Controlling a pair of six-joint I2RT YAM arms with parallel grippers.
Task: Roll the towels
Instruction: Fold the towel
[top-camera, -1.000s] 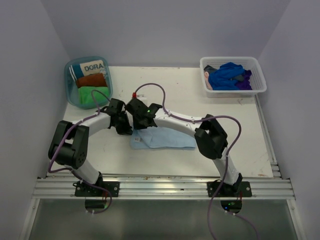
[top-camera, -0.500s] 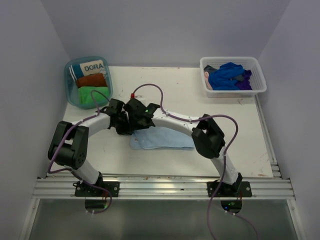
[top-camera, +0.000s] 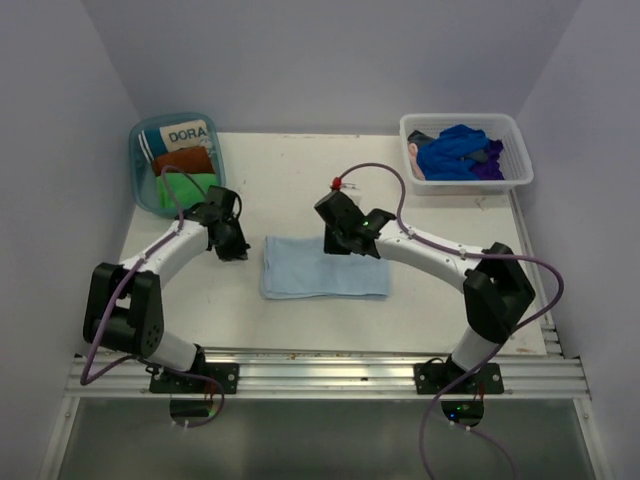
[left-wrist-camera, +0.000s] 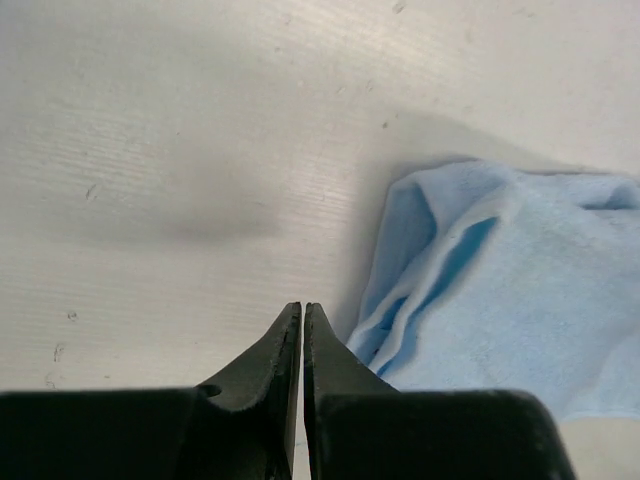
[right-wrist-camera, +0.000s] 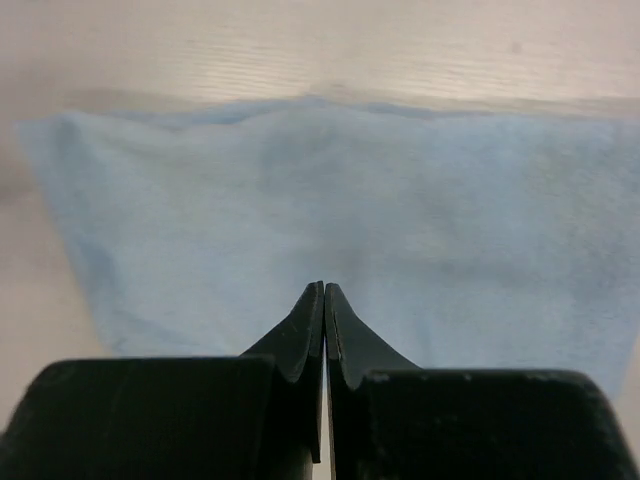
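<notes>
A light blue towel (top-camera: 325, 268) lies on the white table (top-camera: 300, 180) between lavender walls (top-camera: 330, 60).

One light blue towel (top-camera: 325, 268) is lying out. One tub (top-camera: 134, 150) is holding one green towel (top-camera: 172, 195), one rust-brown towel (top-camera: 183, 160), one DORA item (top-camera: 185, 133). One basket (top-camera: 470, 186) is holding a blue and purple heap (top-camera: 455, 150), count unclear.
</notes>
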